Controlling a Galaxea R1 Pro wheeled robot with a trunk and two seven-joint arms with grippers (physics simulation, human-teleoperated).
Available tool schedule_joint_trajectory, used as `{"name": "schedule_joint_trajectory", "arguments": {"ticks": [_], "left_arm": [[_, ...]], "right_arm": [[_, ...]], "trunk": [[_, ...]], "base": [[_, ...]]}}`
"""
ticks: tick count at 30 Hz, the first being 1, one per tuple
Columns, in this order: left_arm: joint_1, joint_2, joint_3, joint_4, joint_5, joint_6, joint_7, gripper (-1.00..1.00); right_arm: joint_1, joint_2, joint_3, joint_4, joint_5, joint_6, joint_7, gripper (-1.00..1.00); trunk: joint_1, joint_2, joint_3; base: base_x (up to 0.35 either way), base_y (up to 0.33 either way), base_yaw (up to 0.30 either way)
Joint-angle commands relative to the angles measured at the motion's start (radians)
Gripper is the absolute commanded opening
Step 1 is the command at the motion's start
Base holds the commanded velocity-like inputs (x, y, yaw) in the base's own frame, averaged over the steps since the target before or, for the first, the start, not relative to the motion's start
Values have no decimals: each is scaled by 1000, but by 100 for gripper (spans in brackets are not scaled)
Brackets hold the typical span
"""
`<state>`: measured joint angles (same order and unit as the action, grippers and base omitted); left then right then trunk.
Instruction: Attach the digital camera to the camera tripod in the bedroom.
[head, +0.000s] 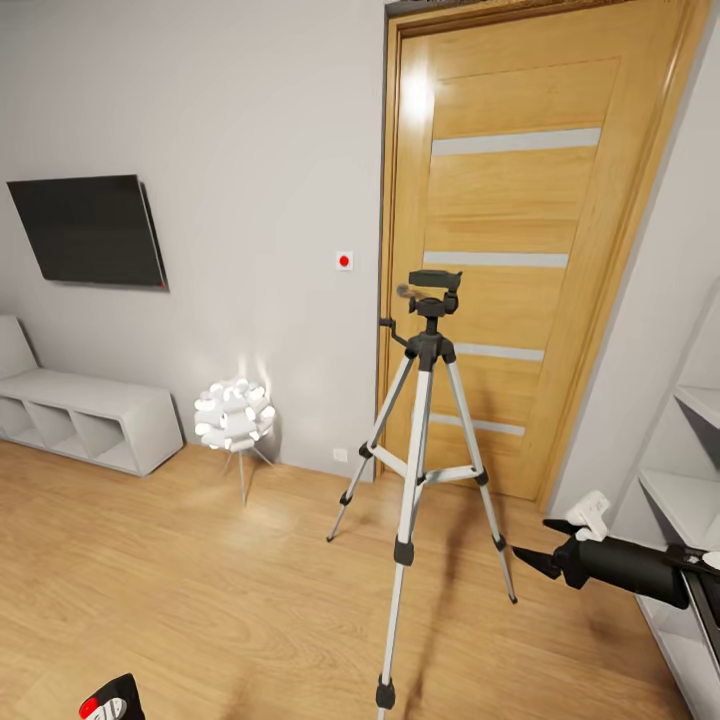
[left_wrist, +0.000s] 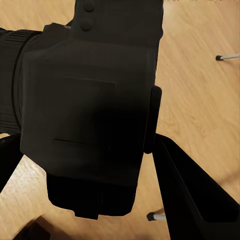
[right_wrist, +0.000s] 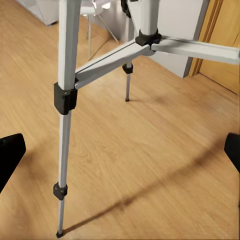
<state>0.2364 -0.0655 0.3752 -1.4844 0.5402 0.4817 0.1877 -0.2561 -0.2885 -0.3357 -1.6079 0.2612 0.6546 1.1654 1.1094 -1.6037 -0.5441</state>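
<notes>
L gripper (left_wrist: 100, 165) is clamped on the digital camera (left_wrist: 85, 115), black body pinched between both fingers, prob. kept low til the mount is reached. R gripper (right_wrist: 120, 150) is spread wide w/ nothing held, parked near the camera tripod (head: 425, 400), which stands by the oak door (head: 520, 240) on the wood floor (head: 200, 560). Grasp is shown in L wrist view; tripod head is seen in head view.

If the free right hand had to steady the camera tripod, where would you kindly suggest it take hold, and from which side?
Probably the near leg, just above its black joint, approached from the robot's right, where the open right hand sits low. The leg is a slim bare tube; higher up, the spreader braces crowd it.
</notes>
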Motion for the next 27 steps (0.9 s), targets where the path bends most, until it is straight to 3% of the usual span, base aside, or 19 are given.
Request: {"name": "schedule_joint_trajectory", "arguments": {"ticks": [1,22,27], "left_arm": [[0,0,1,-2,8,4,5,-100],[0,-1,1,3,7,2,7,-100],[3,-1,1,4,11,1,2,-100]], "right_arm": [[1,0,-2,-1,7,2,9,100],[9,4,-5,-1,11,-16,3,100],[7,11,-2,4,50,-16,-49,100]], "trunk": [[-4,7,2],[-84,154,68],[-104,189,84]], "base": [[0,0,0],[0,0,0],[0,0,0]]}}
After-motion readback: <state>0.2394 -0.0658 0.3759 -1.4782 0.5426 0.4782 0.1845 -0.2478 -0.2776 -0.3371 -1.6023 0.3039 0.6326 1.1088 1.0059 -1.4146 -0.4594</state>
